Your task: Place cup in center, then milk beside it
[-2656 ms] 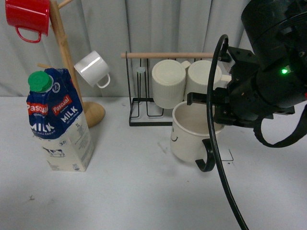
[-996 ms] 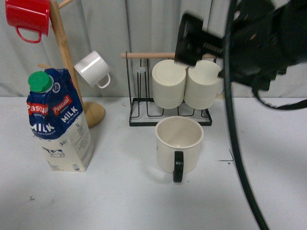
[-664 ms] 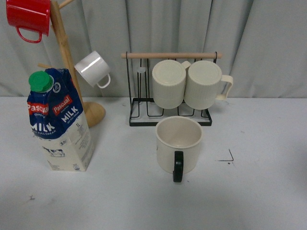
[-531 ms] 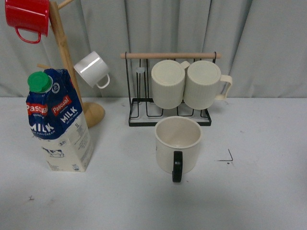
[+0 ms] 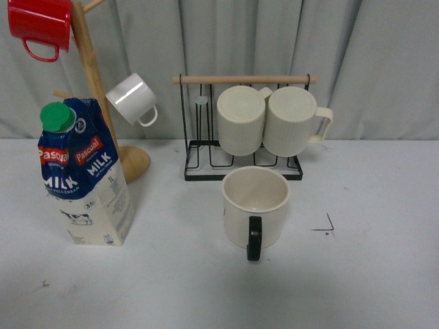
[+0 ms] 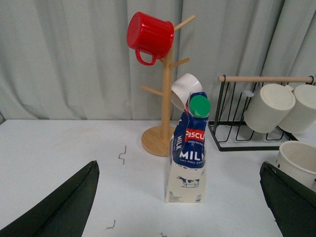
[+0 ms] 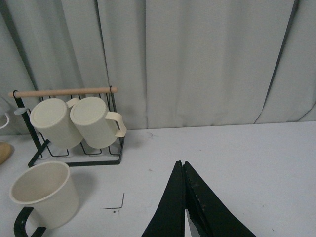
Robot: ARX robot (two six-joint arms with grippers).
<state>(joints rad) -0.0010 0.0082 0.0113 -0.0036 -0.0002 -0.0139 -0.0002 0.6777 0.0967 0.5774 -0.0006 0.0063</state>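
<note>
The cup [image 5: 255,205], a wide cream mug with a black handle facing me, stands upright on the pale grey table just in front of the wire rack, with a black corner mark [image 5: 324,225] to its right. It also shows in the right wrist view [image 7: 42,195] and at the edge of the left wrist view [image 6: 298,158]. The milk [image 5: 84,175] stands upright at the left, by the wooden tree's base. In the left wrist view the milk [image 6: 188,150] stands between my open left gripper's [image 6: 180,207] wide-spread fingers, some way beyond them. My right gripper [image 7: 181,165] is shut and empty, away from the cup.
A wire rack [image 5: 241,159] with two ribbed cream mugs [image 5: 267,122] stands behind the cup. A wooden mug tree [image 5: 92,82] holds a red mug [image 5: 39,22] and a small white mug [image 5: 132,99]. Grey curtains close the back. Small black marks [image 6: 122,154] dot the table.
The right arm, which was at the cup, let it go, rose and left the front view. The cup now stands alone on the table, handle toward me. The milk has not moved.
</note>
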